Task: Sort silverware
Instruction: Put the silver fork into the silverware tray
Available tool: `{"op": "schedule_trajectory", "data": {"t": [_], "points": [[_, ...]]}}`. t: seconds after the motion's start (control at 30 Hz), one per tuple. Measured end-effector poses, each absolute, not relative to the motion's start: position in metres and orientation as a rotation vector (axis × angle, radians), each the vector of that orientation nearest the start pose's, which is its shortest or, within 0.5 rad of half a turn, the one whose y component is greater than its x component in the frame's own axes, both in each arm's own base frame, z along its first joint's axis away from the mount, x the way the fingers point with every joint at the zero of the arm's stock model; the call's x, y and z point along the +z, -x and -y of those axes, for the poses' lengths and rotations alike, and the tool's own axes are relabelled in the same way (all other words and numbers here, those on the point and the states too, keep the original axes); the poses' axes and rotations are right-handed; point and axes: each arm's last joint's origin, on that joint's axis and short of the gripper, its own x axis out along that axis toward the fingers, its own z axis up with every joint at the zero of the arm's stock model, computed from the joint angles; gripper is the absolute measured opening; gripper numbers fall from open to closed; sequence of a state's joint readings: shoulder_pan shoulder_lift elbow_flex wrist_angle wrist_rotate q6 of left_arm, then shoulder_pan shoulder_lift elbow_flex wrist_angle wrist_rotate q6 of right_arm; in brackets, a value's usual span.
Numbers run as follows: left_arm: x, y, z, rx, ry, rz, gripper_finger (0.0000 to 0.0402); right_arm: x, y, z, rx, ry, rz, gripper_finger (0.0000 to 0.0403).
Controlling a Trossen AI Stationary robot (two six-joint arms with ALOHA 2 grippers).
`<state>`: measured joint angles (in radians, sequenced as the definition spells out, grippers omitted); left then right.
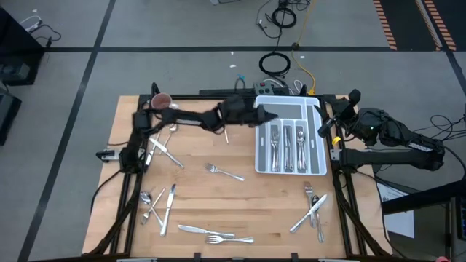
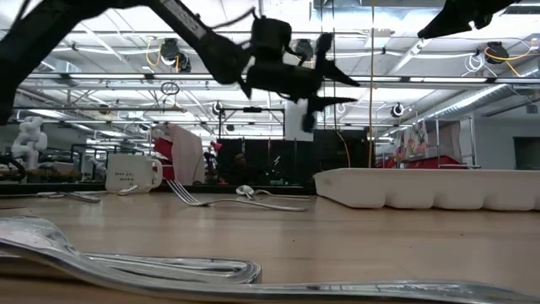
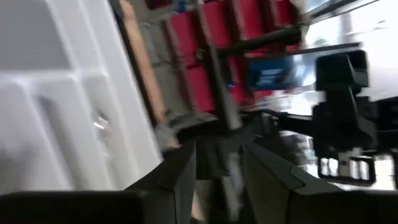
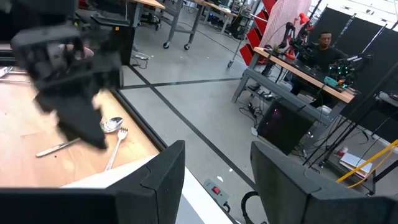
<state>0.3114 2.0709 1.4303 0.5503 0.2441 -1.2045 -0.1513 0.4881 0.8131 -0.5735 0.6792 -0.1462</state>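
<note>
While your left gripper [image 1: 273, 114] hangs above the upper left corner of the white compartmented plastic tray [image 1: 317, 140], right of centre in the high view, its fingers [image 3: 177, 177] stand parted around nothing. Your right gripper [image 1: 325, 128] waits at the tray's right edge; its fingers [image 4: 163, 171] also stand apart, empty. Note the shiny silver metal forks, spoons and knives [image 1: 286, 145] already lying in the tray's compartments. Further pieces [image 1: 223, 172] lie scattered across the wooden table [image 1: 255, 211]. A pink-and-white mug [image 1: 159, 100] stands at upper left.
</note>
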Motion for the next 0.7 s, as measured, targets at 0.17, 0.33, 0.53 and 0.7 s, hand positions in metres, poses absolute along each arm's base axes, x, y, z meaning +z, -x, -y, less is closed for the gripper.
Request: {"op": "schedule_trajectory", "data": {"t": [0.17, 0.33, 0.53, 0.7], "points": [[0.278, -0.414, -0.145, 0.212, 1.035, -0.209, 0.0132, 0.34, -0.085, 0.031, -0.808, 0.165, -0.294, 0.0173], [0.32, -0.358, -0.112, 0.247, 0.864, -0.505, 0.0132, 0.332, -0.095, 0.029, -0.672, 0.075, -0.337, 0.0173], [0.342, -0.296, -0.028, 0.241, 0.68, -0.9, 0.0132, 0.305, -0.132, 0.029, -0.465, 0.038, -0.499, 0.0173], [0.346, -0.271, 0.039, 0.223, 0.663, -1.038, 0.0132, 0.283, -0.175, 0.026, -0.287, 0.003, -0.625, 0.0173]]}}
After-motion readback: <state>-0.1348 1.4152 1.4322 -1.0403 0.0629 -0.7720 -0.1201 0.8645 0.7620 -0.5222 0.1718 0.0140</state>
